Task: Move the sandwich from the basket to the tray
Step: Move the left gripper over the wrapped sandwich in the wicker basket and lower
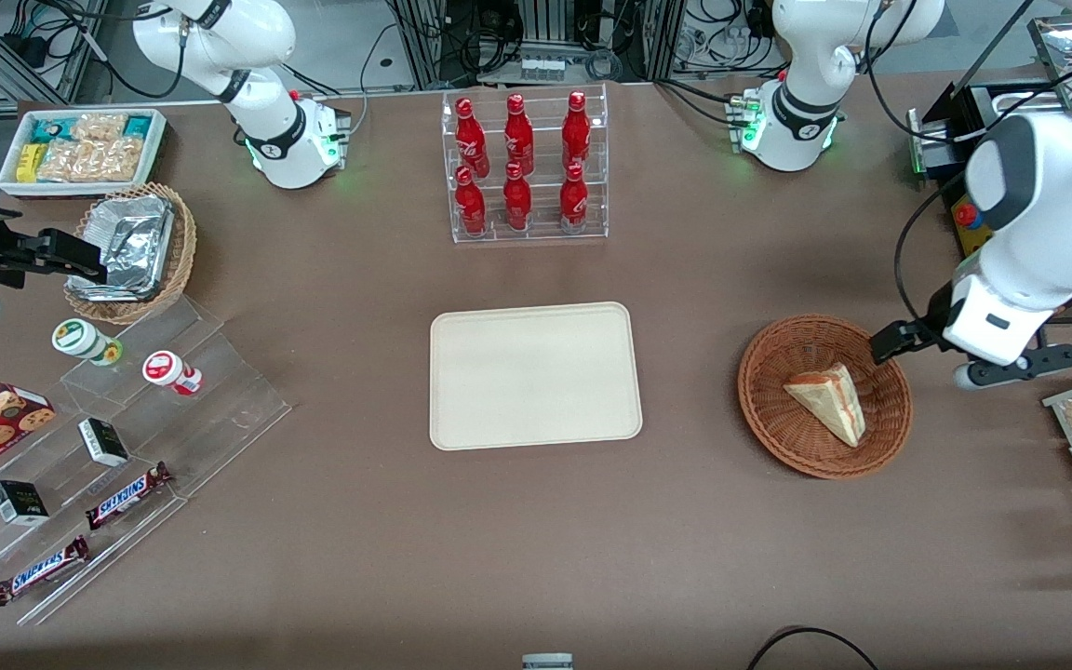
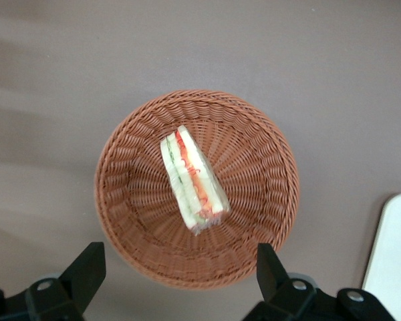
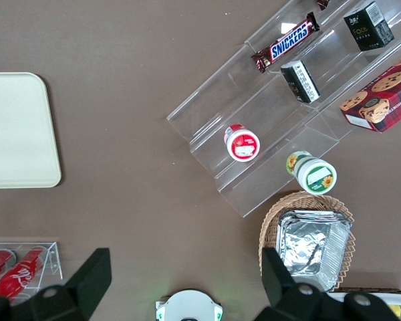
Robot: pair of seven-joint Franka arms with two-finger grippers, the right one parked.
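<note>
The gripper (image 2: 177, 277) hangs above the basket (image 1: 783, 433), over the rim toward the working arm's end of the tabletop (image 1: 359, 521), its fingers (image 2: 87, 271) spread wide and holding nothing. The sandwich (image 1: 829, 400) lies on its side inside the basket, near the middle, with its red and green filling edge exposed in the wrist view. The tray (image 1: 534, 374) sits flat at the centre of the tabletop, well apart from the basket, with nothing on it. A clear rack of red bottles (image 1: 525, 167) stands farther from the front camera than the tray.
</note>
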